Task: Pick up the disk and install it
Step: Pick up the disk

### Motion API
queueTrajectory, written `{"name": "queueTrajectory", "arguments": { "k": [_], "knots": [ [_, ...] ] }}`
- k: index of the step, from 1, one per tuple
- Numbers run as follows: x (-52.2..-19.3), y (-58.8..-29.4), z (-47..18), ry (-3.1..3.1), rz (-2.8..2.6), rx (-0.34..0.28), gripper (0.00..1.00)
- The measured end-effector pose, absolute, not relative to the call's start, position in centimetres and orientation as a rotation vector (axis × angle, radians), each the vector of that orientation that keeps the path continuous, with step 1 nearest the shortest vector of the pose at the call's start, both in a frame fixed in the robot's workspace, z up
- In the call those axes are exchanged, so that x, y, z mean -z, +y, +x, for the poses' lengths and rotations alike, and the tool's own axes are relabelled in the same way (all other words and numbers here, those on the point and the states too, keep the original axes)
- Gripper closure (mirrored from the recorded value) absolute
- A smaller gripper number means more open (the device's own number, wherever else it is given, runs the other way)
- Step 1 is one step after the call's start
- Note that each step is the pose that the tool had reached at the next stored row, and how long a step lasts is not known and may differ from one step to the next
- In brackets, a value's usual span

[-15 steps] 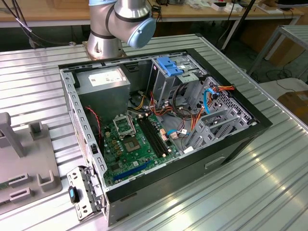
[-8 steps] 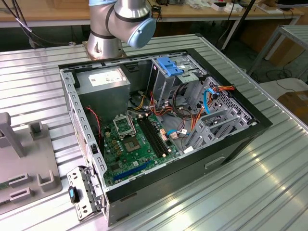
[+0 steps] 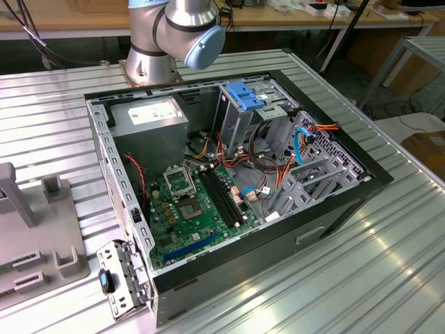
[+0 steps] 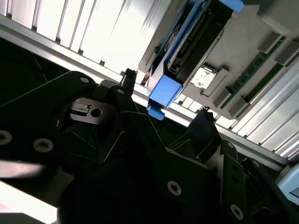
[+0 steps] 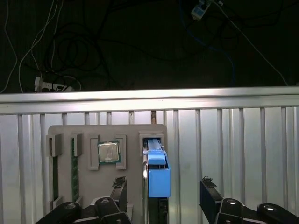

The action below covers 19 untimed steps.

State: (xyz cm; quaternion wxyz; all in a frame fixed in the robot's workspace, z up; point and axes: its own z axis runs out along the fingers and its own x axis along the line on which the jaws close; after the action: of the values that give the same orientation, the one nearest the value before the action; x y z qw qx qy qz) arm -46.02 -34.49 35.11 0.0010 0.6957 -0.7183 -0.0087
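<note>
**Blue-railed flat grey metal disk (image 5: 158, 175) between spread fingers (image 5: 119, 190)**

In the exterior view, the open black computer case (image 3: 236, 174) lay on the ribbed aluminium table (image 3: 389, 278). In the second wrist view, the disk (image 4: 164, 86) stood on edge in a pale grey holder tray (image 4: 243, 51). In the first wrist view, the gripper (image 5: 163, 192) straddled it, fingers released and clear of both faces. A clean grasp would need them centred and square.
</note>
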Motion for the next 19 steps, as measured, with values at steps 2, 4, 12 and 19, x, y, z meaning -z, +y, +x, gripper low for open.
{"name": "queueTrajectory", "arguments": {
  "k": [2, 4, 12, 19],
  "knots": [
    [-35.11, -34.50, -46.02, -2.255, 2.184, 0.027, 0.28],
    [-35.11, -34.49, -46.01, -2.255, 2.184, 0.027, 0.28],
    [-35.05, -34.49, -45.99, -2.255, 2.184, 0.027, 0.28],
    [-34.89, -34.50, -45.99, -2.255, 2.184, 0.027, 0.28]
  ]
}}
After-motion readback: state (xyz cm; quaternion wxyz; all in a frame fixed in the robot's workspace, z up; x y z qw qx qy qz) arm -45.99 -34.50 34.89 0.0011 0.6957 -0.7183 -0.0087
